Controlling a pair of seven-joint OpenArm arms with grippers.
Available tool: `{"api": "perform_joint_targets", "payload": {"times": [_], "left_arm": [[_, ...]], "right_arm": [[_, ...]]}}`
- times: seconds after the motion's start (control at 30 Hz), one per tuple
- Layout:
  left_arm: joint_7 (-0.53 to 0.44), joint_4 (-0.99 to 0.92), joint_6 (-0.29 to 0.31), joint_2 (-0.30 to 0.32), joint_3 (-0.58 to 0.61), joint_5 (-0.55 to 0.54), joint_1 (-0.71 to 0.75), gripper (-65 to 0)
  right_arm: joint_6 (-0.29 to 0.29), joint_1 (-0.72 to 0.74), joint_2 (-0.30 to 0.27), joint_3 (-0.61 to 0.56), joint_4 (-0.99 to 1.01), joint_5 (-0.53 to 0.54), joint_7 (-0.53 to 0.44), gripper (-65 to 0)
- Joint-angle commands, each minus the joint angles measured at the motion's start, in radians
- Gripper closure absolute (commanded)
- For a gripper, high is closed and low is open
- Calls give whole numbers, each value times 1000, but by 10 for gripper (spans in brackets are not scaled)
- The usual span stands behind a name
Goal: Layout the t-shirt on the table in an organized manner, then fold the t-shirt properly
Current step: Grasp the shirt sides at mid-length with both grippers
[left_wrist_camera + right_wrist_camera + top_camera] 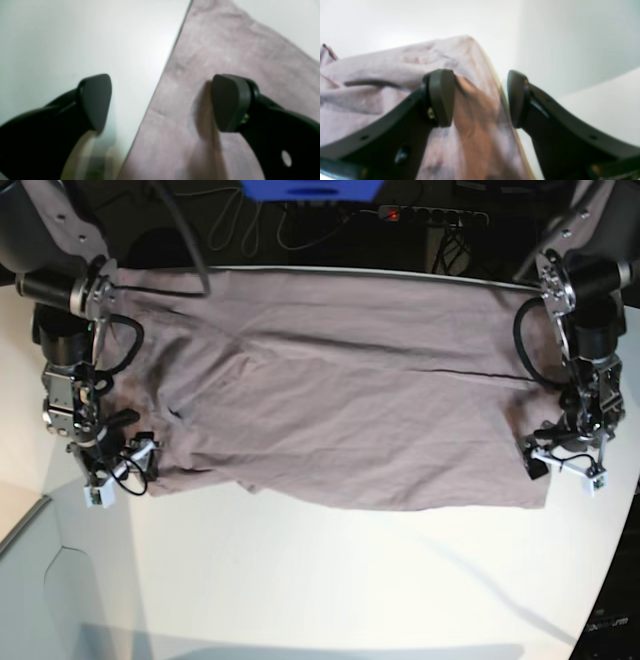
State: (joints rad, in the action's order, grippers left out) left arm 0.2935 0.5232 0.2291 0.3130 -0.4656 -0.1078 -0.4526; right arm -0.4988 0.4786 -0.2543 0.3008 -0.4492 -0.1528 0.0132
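You see the dusty mauve-brown fabric t-shirt (340, 415) spread wide on the white matte table (330, 580), one arm at each side edge.

Beyond the far edge of the work surface, a blue object (311, 189) sits at top centre, only its lower part in frame. A dark power strip (432, 216) with a small red light lies just right of it. Loose cables (240, 222) trail across the dark floor to the left of the blue object.
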Motion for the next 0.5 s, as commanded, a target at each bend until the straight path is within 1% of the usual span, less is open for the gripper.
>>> {"api": "perform_joint_targets", "payload": {"times": [0.0, 0.2, 0.27, 0.33, 0.4, 0.47], "left_arm": [[-21, 15, 3, 12, -2, -3, -30, -614], [-21, 15, 2, -7, 0, 6, -33, -614], [-21, 7, -3, -8, 37, 39, -50, -614], [-21, -41, -3, -8, 87, 56, -61, -614], [-23, -76, -3, -8, 132, 47, -68, -613], [-23, -87, -3, -8, 152, 33, -71, -612]], "right_arm": [[7, 12, -7, -1, -1, -9, 27, -337], [7, 9, -9, -1, -1, -9, 27, -337], [7, 9, -10, -1, -1, -9, 29, -337], [7, 9, -10, -2, -1, -9, 29, -337], [7, 7, -10, -2, -1, -9, 29, -337], [7, 7, -10, -2, 0, -9, 31, -334]]}}
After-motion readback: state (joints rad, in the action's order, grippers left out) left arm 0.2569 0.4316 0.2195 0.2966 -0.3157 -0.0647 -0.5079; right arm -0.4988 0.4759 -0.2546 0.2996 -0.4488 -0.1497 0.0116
